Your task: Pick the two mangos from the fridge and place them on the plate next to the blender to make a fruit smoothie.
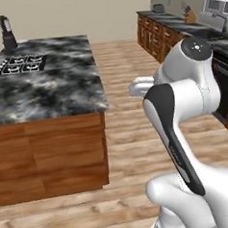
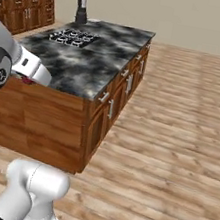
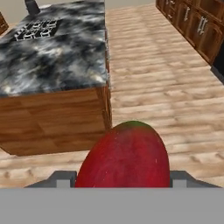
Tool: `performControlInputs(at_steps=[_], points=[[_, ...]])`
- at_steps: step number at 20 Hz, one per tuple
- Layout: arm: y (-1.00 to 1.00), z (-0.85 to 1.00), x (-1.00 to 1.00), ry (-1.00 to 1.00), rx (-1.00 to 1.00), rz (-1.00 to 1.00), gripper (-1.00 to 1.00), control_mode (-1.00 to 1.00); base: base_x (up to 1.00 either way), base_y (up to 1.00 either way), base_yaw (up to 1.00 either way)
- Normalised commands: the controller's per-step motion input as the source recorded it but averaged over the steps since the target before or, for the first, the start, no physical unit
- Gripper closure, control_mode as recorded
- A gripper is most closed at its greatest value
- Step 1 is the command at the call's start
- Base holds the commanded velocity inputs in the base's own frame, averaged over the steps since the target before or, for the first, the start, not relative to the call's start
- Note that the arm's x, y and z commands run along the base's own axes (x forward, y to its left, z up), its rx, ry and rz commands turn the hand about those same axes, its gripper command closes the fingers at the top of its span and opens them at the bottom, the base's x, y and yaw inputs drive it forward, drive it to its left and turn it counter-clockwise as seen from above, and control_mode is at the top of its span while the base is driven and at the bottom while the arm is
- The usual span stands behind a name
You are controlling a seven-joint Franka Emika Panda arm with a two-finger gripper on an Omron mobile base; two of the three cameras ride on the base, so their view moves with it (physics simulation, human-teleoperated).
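The deep red mango [image 3: 126, 156] sits in the claw [image 3: 124, 181], closed on its sides, fingertips visible on either side of the fruit. In the hand view its long axis runs away from the camera, leaning toward the upper right, with the greenish end farthest out. It hangs above the wooden floor [image 3: 175, 87], near the island surface [image 3: 52, 57]. The blender [image 1: 6, 33] stands at the island's far corner beside the cooktop [image 1: 22, 64].
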Motion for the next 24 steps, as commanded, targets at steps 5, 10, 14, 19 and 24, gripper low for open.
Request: performControlInputs(at_steps=[5,10,14,19,24], points=[[0.0,0.0,0.0,0.0,0.0,0.0,1.0,1.0,0.0,0.0,0.35],[0.0,0.0,0.0,0.0,0.0,0.0,1.0,1.0,0.0,-0.02,0.38],[0.0,0.0,0.0,0.0,0.0,0.0,1.0,1.0,0.0,0.0,0.41],[0.0,0.0,0.0,0.0,0.0,0.0,1.0,1.0,0.02,0.0,0.37],[0.0,0.0,0.0,0.0,0.0,0.0,1.0,1.0,0.13,-0.15,0.17]])
